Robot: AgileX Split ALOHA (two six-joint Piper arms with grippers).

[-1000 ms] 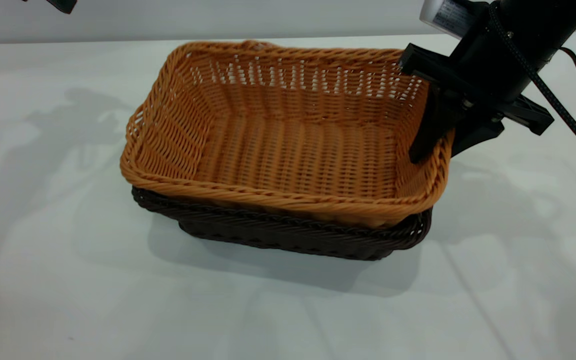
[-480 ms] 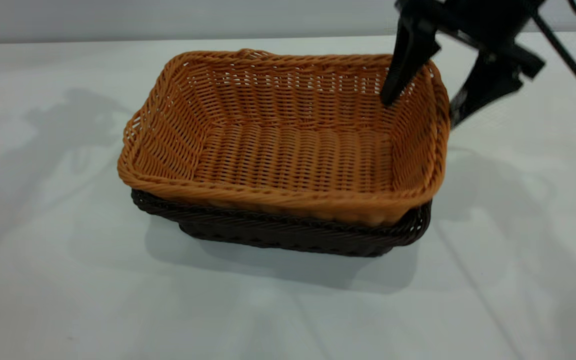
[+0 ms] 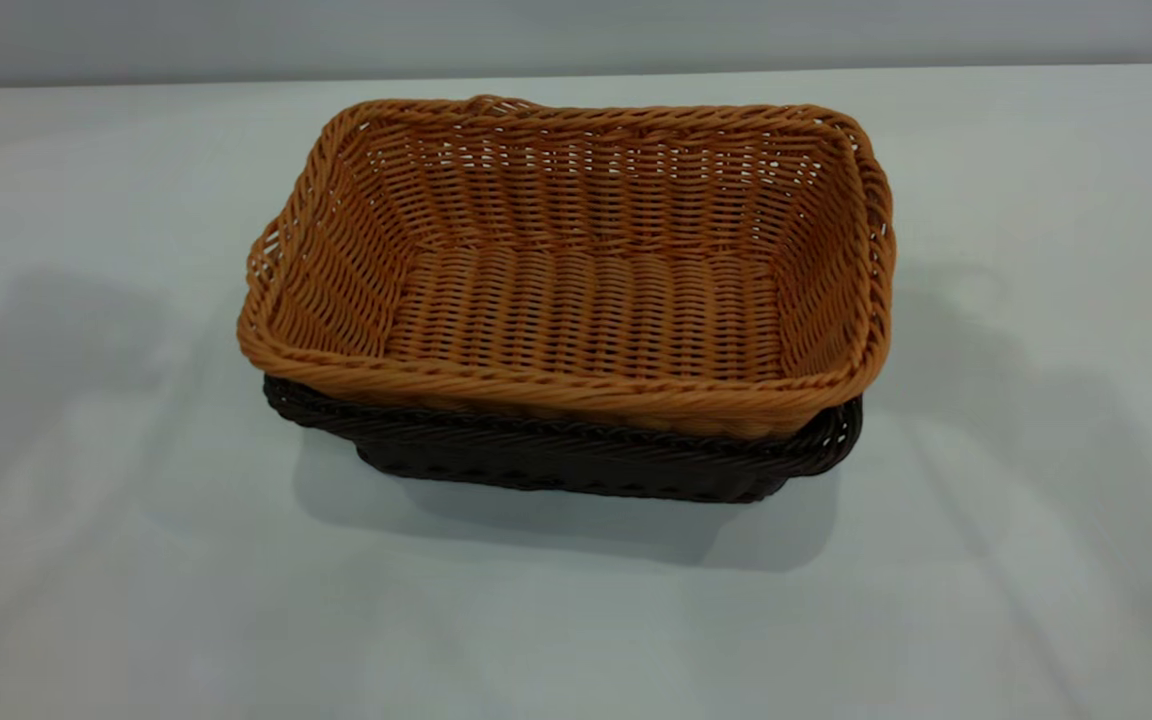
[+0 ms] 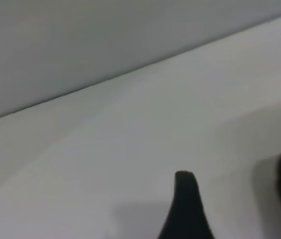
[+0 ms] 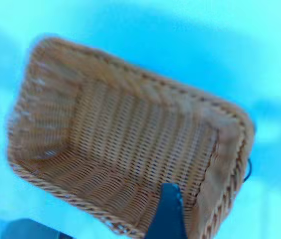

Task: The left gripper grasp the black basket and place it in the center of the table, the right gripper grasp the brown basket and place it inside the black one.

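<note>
pale grey-white table (image 3: 116, 560) fills view, plain grey wall behind, soft shadows on surface. brown basket (image 3: 576, 270) sits nested inside black basket (image 3: 576, 462) near table centre, dark rim showing under orange rim along near side. judged: both placements done, nothing left but parking arms. neither arm in exterior view. left gripper (image 4: 186, 209) over bare table beside baskets, one finger visible, jaw state cannot tell. right gripper (image 5: 166, 211) above brown basket, holding nothing visible, opening cannot tell.

Black basket (image 3: 576, 465) mostly hidden under brown basket (image 3: 576, 280) — only rim, near wall showing.
</note>
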